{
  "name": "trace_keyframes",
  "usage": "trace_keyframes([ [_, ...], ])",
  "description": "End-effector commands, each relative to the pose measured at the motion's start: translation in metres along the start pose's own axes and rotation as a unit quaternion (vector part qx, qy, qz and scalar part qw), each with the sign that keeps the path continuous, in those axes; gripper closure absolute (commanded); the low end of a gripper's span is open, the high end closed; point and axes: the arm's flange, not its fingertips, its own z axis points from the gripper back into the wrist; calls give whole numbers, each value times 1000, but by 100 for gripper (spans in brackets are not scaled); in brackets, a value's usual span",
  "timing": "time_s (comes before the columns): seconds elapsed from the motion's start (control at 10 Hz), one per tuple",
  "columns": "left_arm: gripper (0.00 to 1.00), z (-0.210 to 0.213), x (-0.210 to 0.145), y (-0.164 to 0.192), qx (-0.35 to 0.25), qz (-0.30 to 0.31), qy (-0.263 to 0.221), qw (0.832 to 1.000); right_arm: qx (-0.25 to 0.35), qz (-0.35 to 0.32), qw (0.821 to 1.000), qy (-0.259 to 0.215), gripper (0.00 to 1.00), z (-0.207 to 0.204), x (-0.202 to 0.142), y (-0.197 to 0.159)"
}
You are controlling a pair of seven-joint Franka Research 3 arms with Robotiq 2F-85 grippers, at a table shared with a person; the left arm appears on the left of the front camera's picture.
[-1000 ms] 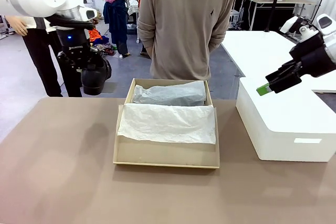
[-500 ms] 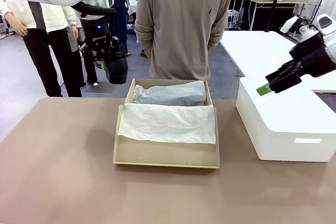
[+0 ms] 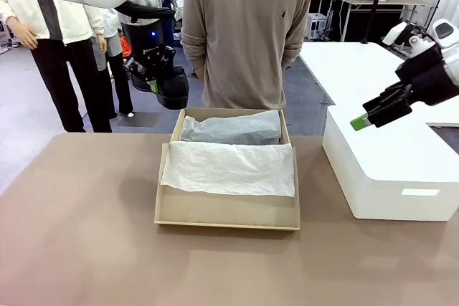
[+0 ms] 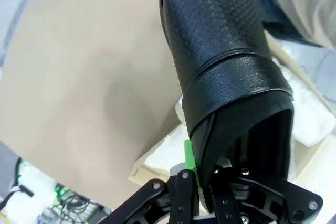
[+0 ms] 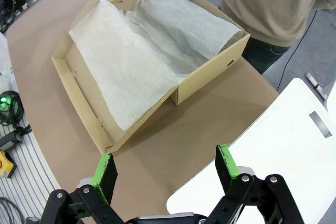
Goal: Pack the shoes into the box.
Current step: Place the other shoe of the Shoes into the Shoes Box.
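Clamped tight in the left gripper, by its opening: one black shoe, toe pointing away from the fingers. Carried rightward over the last second; now hangs in the air just beyond the far left corner of the box. Inside, only white tissue paper to see. Probably means lowering comes next. Over the white box, unmoved: the right gripper, spread wide, holding nothing.

I'm in a lab hall: white worktable at upper right, bare grey floor at left, cables lower left in the right wrist view.
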Motion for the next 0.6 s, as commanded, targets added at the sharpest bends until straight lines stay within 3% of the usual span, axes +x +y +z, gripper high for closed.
trace_keyframes([
  [0.0, 100, 0, 0, 1, -4, 3, 8, 1000, 8, 10, 1000, -12, 0, 0, 0, -4],
  [0.3, 100, -4, -1, -1, 1, 1, 5, 1000, 8, 10, 1000, -12, 0, 0, 0, -4],
  [0.5, 100, -3, -27, -16, 9, 68, -49, 996, 8, 10, 1000, -12, 0, 0, 0, -4],
])
